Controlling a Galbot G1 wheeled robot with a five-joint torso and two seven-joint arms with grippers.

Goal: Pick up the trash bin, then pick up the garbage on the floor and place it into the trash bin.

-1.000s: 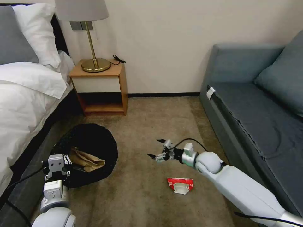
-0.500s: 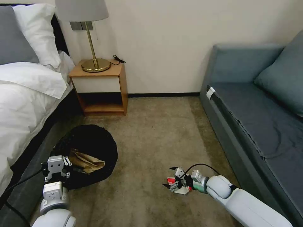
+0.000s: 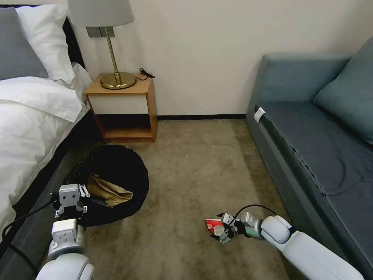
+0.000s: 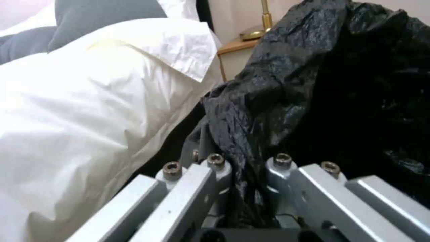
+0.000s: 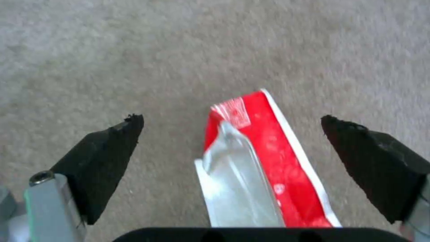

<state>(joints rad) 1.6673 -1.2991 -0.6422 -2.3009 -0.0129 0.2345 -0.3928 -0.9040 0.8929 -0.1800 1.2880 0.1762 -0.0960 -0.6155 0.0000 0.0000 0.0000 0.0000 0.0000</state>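
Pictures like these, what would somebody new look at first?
Probably the red-and-white wrapper on the carpet near the sofa, lying between the open fingers of the right gripper. Next, the trash bin with its black bag, beside the bed, pinched at the rim by the left gripper, with a brown paper scrap inside.

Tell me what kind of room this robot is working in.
Most likely a hotel bedroom: a bed made up with white linen, a wooden nightstand carrying a brass lamp, and a blue-grey sofa across the carpet.
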